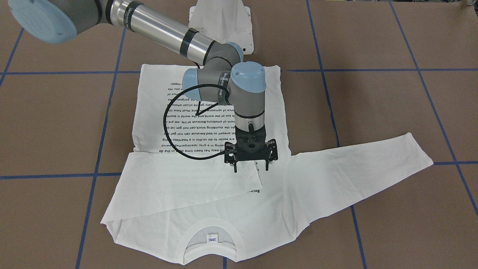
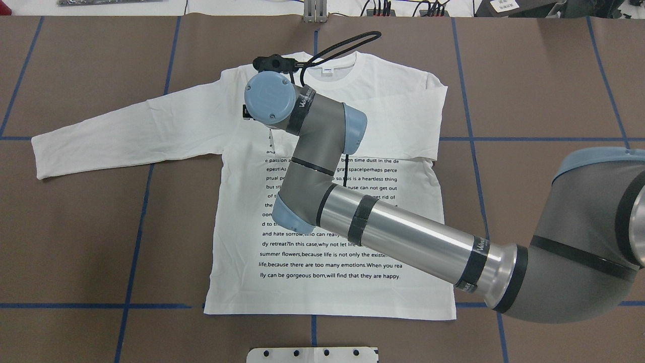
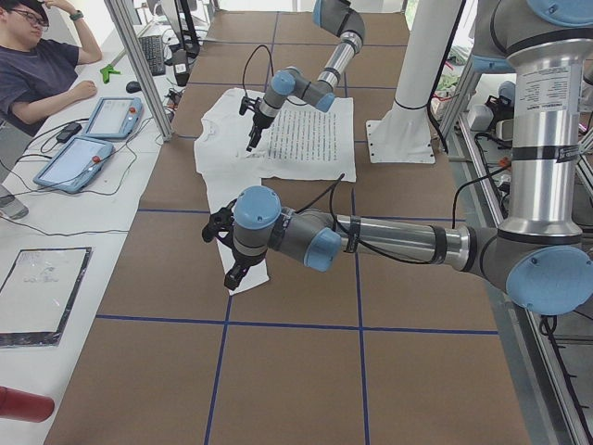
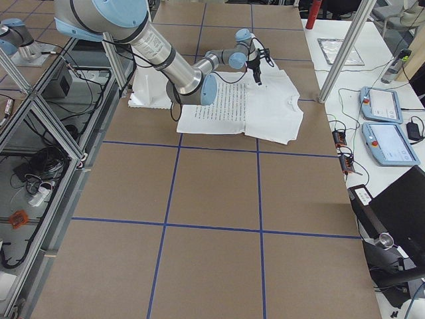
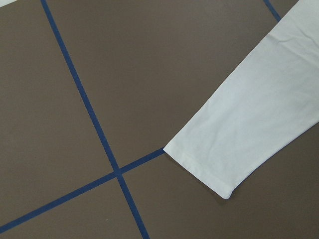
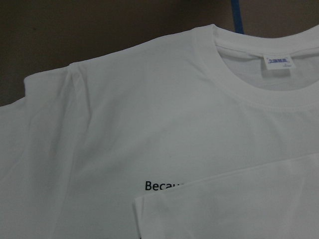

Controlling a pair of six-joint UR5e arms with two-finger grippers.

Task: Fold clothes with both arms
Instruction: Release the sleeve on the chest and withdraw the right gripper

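Right gripper (image 1: pixel 251 168) hangs with fingers spread, holding nothing, over the chest of the T-shirt (image 1: pixel 209 209), at the cuff of the sleeve folded across it. Well away, the other sleeve lies outstretched, its cuff below the left gripper (image 3: pixel 233 276), which is empty, though whether it is open or closed cannot be told.

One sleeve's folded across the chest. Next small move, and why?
Probably lower the left gripper onto the cuff of the outstretched sleeve. The other sleeve lies folded across the T-shirt, the right gripper is open above it, and the left wrist view shows that cuff.
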